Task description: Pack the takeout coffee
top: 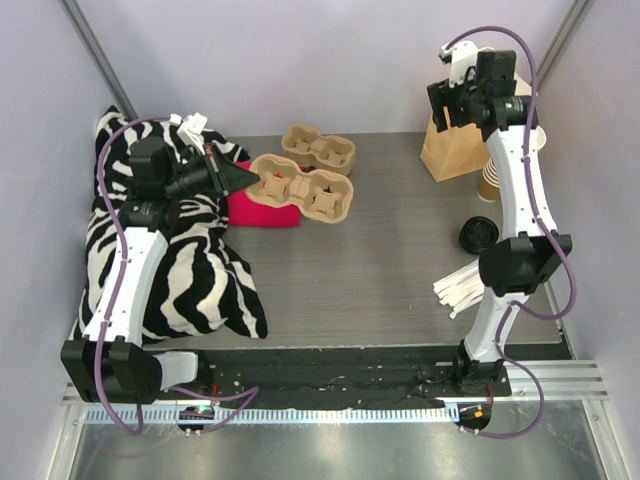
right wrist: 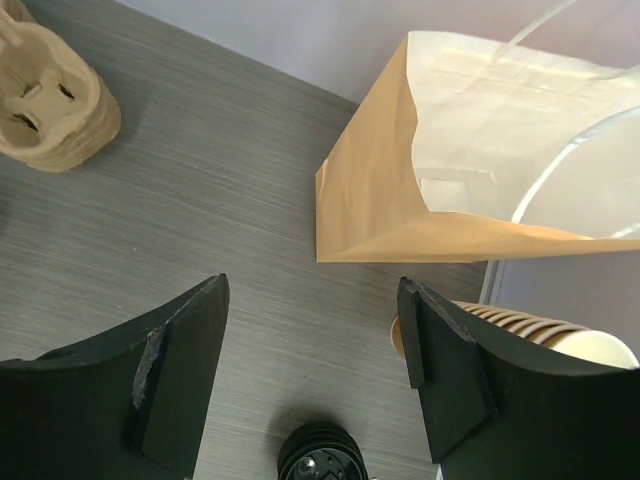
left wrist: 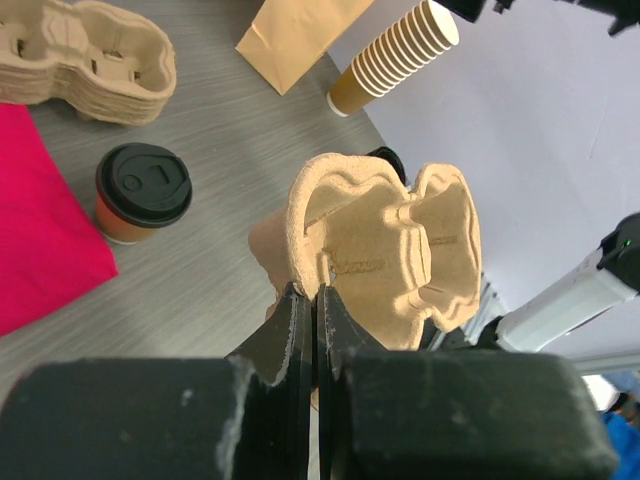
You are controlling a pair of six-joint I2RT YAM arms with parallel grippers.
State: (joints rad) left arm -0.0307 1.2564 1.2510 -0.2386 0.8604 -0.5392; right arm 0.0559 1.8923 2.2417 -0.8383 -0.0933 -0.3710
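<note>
Lower centre: my left gripper (left wrist: 315, 300) clamps carrier (left wrist: 385, 245) rim | right gripper (right wrist: 312, 300) spread, empty, below bag (right wrist: 365, 200) edge | coffee (left wrist: 143, 192) upright, left, apart.

The paper bag (top: 455, 150) stands at the bench's (top: 380, 280) far right corner, the cup stack (top: 490, 182) just beside it. The takeout coffee (left wrist: 143, 195) stands beside the cloth (left wrist: 40, 220), before the carrier stack (left wrist: 90, 55).

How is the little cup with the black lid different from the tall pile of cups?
The lidded cup wears a black lid; the pile of cups has an open top. The lidded cup is one cup alone; the pile of cups is many nested together, so it is taller. Both are brown paper.
</note>
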